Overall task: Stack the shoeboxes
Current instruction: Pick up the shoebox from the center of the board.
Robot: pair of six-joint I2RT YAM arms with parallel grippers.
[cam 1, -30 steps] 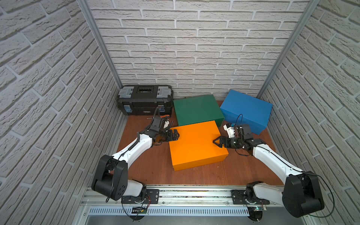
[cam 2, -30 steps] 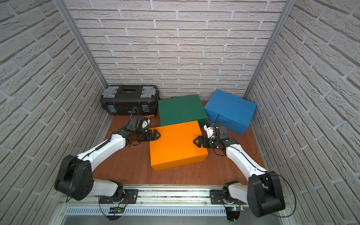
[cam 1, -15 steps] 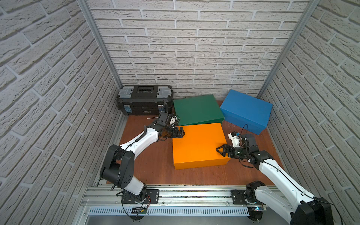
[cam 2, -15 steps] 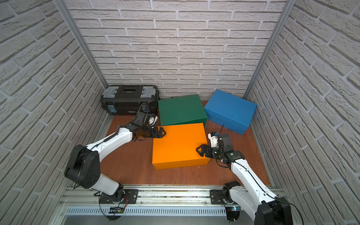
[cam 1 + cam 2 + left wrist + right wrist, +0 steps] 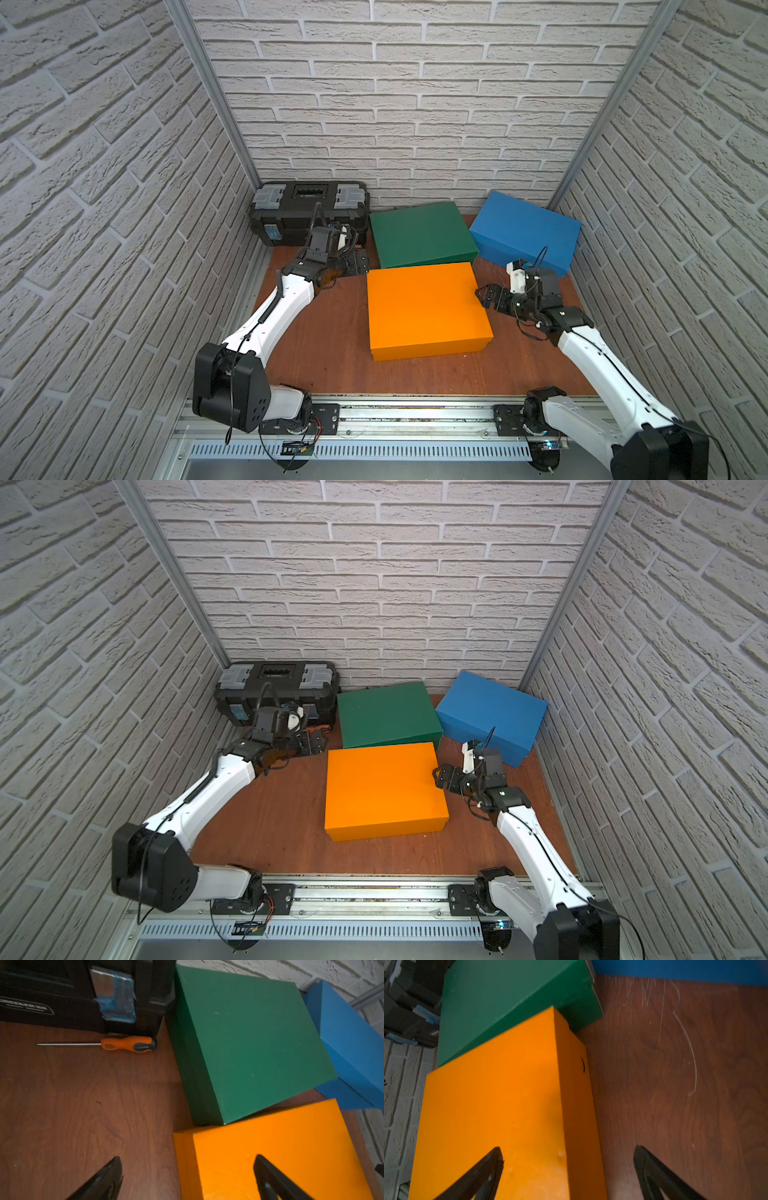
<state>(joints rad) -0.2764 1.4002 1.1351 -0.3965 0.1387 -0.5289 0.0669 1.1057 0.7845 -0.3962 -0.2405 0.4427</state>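
While orange box [image 5: 424, 309], green box [image 5: 419, 235] and blue box [image 5: 525, 232] lie unstacked, all stacking remains.
Left pincer [image 5: 359, 262] and right pincer [image 5: 484, 296] gape empty.

Orange shoebox [image 5: 424, 307], green shoebox [image 5: 419, 235], blue shoebox [image 5: 525, 230], black toolbox [image 5: 309, 203].

My two top cameras sit high, side by side, looking down at the whole table [image 5: 324, 340]. Wrist cameras look close past the left claw [image 5: 187, 1158] from 10 o'clock and the right claw [image 5: 568, 1148] from 3 o'clock. Both see the orange box [image 5: 270, 1147] and green box [image 5: 249, 1043].
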